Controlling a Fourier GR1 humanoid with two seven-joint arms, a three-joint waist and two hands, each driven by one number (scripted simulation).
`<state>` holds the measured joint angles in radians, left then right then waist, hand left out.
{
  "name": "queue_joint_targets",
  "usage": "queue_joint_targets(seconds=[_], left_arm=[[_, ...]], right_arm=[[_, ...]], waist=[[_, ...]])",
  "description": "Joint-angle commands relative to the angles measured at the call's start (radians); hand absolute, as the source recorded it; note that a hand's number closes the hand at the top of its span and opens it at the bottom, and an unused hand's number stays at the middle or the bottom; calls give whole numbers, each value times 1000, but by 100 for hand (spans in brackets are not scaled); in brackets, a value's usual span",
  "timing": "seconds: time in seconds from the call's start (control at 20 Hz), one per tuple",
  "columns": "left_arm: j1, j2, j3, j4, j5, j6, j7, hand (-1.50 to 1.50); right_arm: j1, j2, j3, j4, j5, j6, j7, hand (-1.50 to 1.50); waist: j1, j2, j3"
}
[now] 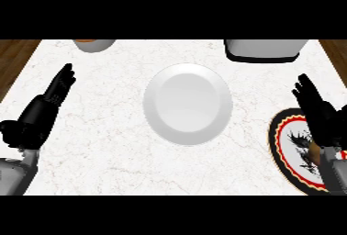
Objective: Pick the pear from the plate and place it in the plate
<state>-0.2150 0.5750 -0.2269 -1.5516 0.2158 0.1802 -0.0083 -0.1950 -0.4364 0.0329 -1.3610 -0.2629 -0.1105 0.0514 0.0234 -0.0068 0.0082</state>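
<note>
Two plates lay on the bench [102, 147]: a white plate [187, 103] mid-bench and a patterned plate [293, 151] at its right edge. A pear showed partly on the patterned plate. Left hand [42, 110] and right hand [318, 110] had straight fingers, holding nothing.

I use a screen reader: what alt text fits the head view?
A white plate sits mid-counter; the right hand is over a patterned plate with a red and black rim at right. The left hand rests open at left.
</note>
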Motion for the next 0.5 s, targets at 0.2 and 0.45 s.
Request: queue_joint_targets(seconds=[0.2,0.45], left_arm=[[72,-64,53,82,42,8,-44,0],[121,-128,25,162,62,-12,-90,0]], right_arm=[[-189,43,-104,319,-59,-118,276,150],[-148,-37,-25,384,276,-435,214,-150]], waist=[[19,27,-9],[0,27,-11]])
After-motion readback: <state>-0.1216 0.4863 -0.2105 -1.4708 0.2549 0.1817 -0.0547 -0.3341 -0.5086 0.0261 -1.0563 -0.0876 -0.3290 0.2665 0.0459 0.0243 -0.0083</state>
